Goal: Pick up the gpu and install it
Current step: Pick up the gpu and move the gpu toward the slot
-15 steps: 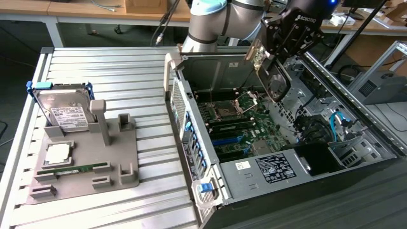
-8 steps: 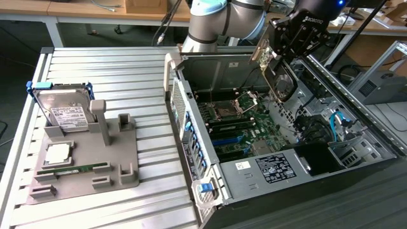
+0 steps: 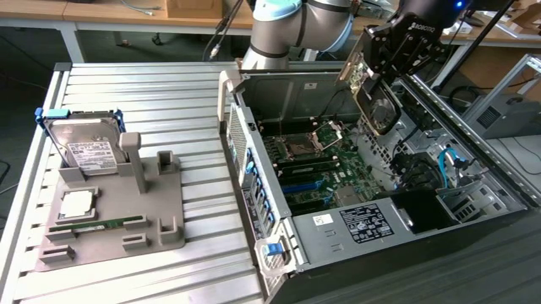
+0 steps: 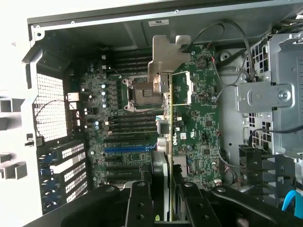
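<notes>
On the table [image 3: 144, 95], the case [image 3: 355, 237] lies open; the hand [image 3: 376, 66] clamps the gpu [image 3: 378, 107] edge-down over the motherboard [image 3: 321, 171], apparently for slot alignment.

— Where was the gpu [image 3: 378, 107]?
— Clamped in the gripper [image 3: 374, 71], tilted above the open case [image 3: 287, 92].
— And the hard drive [image 3: 85, 149]?
— Upright on the grey stand [image 3: 162, 209], well apart.

The black tool [image 3: 376, 73] covers the upper part of the thin dark gpu card [image 3: 382, 111] with its silver metal bracket. The grey robot arm [image 3: 287, 25] runs off the picture's edge. In the wrist view, the card's near end is hidden between the tool's black fingers [image 4: 139, 205]. The label print on the silver hard drive [image 3: 85, 149] is too small to read.
</notes>
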`<act>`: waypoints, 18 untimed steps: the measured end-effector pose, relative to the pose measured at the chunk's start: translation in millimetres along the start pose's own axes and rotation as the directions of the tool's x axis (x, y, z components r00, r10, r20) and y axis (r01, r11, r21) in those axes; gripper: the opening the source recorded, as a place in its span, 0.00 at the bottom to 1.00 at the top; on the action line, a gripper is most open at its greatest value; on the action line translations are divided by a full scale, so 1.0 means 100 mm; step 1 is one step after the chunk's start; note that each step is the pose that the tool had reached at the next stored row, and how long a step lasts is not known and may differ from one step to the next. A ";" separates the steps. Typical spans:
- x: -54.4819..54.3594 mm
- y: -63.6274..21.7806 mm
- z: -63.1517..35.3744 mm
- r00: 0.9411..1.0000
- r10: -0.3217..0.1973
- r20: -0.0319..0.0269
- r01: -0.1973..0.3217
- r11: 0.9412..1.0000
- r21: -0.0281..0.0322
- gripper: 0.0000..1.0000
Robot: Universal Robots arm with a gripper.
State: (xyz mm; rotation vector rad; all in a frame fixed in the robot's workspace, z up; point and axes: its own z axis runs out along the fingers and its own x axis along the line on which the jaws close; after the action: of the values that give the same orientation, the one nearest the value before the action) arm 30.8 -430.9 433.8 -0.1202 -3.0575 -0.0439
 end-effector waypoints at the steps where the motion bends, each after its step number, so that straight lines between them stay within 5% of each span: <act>1: 0.00 0.000 0.000 1.000 0.000 0.000 0.000 1.000 0.000 0.27; 2: 0.00 0.000 0.001 1.000 0.000 0.002 0.000 1.000 0.000 0.27; 6: 0.00 0.000 0.003 0.998 -0.002 0.057 0.002 1.000 -0.004 0.27; 7: 0.00 -0.001 0.004 0.998 -0.002 0.064 0.002 1.000 -0.005 0.27; 18: 0.00 -0.002 0.058 0.998 -0.002 0.064 0.002 1.000 -0.005 0.27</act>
State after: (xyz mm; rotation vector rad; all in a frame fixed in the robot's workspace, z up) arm 30.5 -431.0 428.0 -0.1211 -3.1215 -0.0489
